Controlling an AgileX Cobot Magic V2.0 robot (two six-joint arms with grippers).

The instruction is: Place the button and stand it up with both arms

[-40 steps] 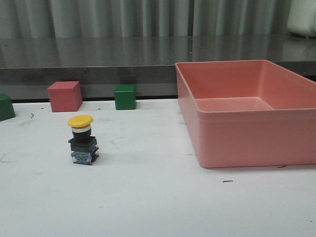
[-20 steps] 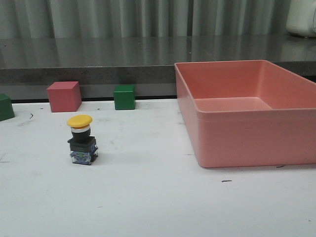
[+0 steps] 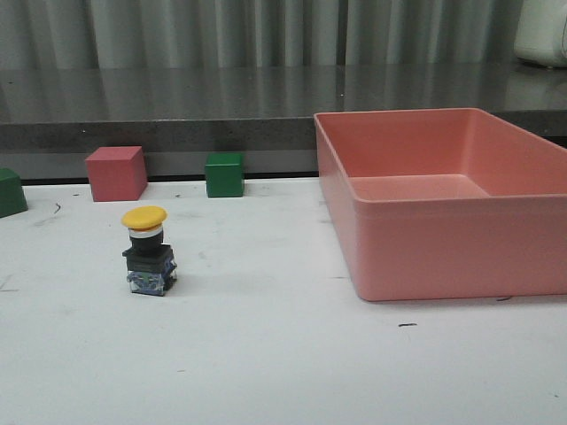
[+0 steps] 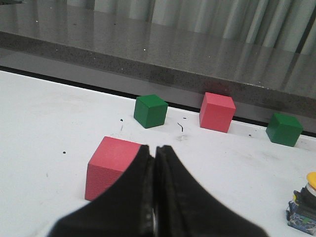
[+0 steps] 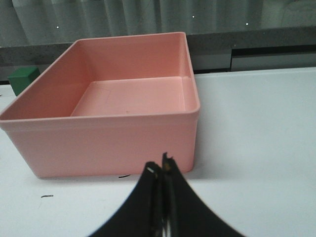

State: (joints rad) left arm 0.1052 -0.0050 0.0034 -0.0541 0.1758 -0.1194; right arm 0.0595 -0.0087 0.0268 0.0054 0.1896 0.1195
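The button [image 3: 147, 252] stands upright on the white table, yellow cap up, black body and bluish contacts below, left of the middle in the front view. It also shows at the edge of the left wrist view [image 4: 304, 202]. No arm shows in the front view. My left gripper [image 4: 154, 150] is shut and empty, well above the table, with a pink cube [image 4: 112, 165] just behind its fingers. My right gripper [image 5: 161, 168] is shut and empty, in front of the pink bin [image 5: 103, 143], apart from it.
The large pink bin [image 3: 443, 252] fills the right side and holds nothing. A pink cube [image 3: 116, 173] and green cubes [image 3: 224, 174] [image 3: 11, 192] line the table's back edge below a dark ledge. Those cubes also show in the left wrist view [image 4: 150, 110] [image 4: 217, 111] [image 4: 284, 129].
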